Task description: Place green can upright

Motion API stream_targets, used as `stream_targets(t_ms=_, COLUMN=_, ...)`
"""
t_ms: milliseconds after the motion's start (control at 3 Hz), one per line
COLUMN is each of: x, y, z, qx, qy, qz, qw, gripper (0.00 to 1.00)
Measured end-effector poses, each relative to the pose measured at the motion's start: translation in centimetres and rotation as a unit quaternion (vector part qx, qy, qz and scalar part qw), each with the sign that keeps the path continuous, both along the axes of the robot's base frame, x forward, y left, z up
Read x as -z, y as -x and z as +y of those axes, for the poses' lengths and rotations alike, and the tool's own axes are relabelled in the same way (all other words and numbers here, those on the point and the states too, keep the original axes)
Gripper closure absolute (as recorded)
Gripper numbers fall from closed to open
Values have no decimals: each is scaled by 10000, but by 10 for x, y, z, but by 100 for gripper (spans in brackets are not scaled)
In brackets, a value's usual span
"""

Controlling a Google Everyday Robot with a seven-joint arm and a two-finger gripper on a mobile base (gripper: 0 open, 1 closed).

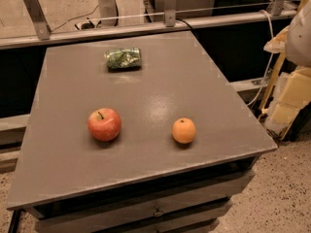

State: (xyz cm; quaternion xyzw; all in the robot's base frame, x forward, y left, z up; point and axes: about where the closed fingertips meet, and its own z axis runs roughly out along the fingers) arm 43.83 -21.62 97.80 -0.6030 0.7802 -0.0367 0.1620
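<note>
The green can (123, 58) lies on its side near the far edge of the grey table (160, 91), its long axis running left to right. It is dark green with pale mottled print. My gripper is in view, open. A pale rounded shape (297, 38) at the right edge of the view, off the table, is part of it. Nothing touches the can.
A red apple (104, 124) sits at the front left of the table and an orange (184, 130) at the front right. A metal rail with glass panels (146, 28) runs behind the table. Drawers (155, 210) show below the front edge.
</note>
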Motion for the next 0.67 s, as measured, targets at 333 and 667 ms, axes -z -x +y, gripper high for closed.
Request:
stream_targets(t_ms=333, x=0, y=0, z=0, qx=0, qy=0, qz=-1, qw=10000, gripper=0)
stream_targets(t_ms=667, x=-7, y=-35, z=12, qx=-278, qy=178, qz=-70, qw=9994, gripper=0)
